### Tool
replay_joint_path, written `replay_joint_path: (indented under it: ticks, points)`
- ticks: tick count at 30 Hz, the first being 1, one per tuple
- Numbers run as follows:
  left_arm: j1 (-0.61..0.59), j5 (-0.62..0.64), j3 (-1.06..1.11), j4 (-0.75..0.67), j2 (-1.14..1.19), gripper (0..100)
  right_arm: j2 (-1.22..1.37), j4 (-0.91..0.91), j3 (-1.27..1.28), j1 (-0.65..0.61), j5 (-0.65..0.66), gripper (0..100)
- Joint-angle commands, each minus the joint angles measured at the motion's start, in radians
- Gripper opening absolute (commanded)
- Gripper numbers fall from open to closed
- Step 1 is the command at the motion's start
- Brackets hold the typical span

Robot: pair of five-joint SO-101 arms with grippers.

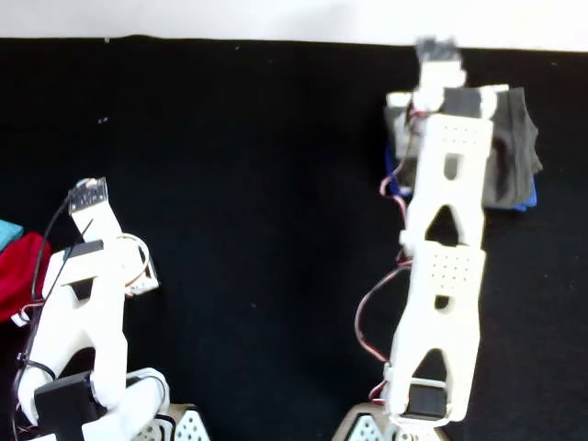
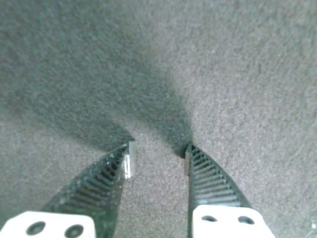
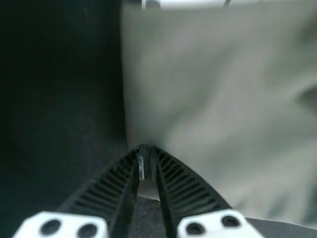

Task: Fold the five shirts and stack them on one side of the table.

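A folded grey shirt lies on a blue shirt at the far right of the black table. The right arm stretches out over this stack. In the right wrist view, my right gripper is shut, its tips pinching the edge of the grey shirt. A red shirt and a teal shirt lie crumpled at the left edge. My left gripper stands open just above bare black cloth, close beside the red shirt, with nothing between its fingers.
The table's far edge meets a white wall. Bare black cloth spans the middle between the two arms. Red cables hang off the right arm.
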Motion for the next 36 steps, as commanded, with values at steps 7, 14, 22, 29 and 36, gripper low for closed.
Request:
replay_joint_path:
  ticks: [7,14,22,29,36]
  points:
    - [-0.013,0.009,0.001,-0.029,0.008,17,-0.354,0.033,-0.041,-0.010,0.011,2.4]
    - [-0.013,0.009,0.001,-0.029,0.008,17,-0.822,0.033,0.584,-0.111,0.009,2.4]
    - [-0.013,0.006,0.001,-0.029,0.008,17,-1.274,-0.286,1.647,-0.317,0.011,1.9]
    - [-0.013,0.008,0.001,-0.029,0.010,1,-1.515,-0.757,2.388,-0.326,0.017,1.9]
    - [-0.016,0.006,-0.019,-0.015,-0.001,1,-1.524,-1.121,2.726,-0.325,0.015,1.9]
